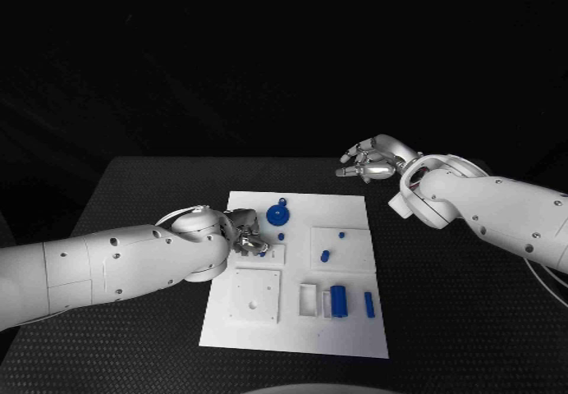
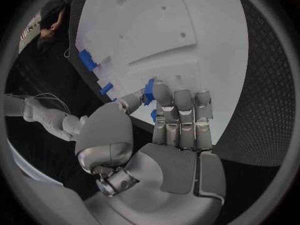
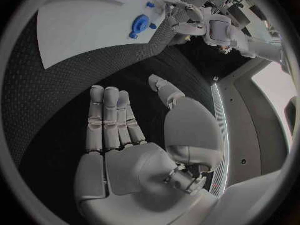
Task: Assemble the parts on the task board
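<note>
Reaching in from the left over the board (image 1: 355, 328), left hand (image 1: 243, 231) pinching a small blue part (image 2: 149, 91) between thumb and fingers (image 2: 185, 107), just above the board's left-middle. Judging that part as light, rigid plastic, smooth and likely slippery; gripping by its sides, close to the middle, seeming safest against twisting out.

Lying further right on the board: a blue disc (image 1: 278, 216) near the far edge, a short peg (image 1: 281, 236) below it, two small pieces (image 1: 326, 256) on a raised square, then a blue cylinder (image 1: 339, 301) next to a white holder and a thin bar (image 1: 369, 304) beside it, near the front edge.

Hovering at far right, well apart from the board and above the worktop (image 1: 154, 180), right hand (image 1: 375, 159) holding nothing, fingers (image 3: 110, 116) apart and nearly straight.
</note>
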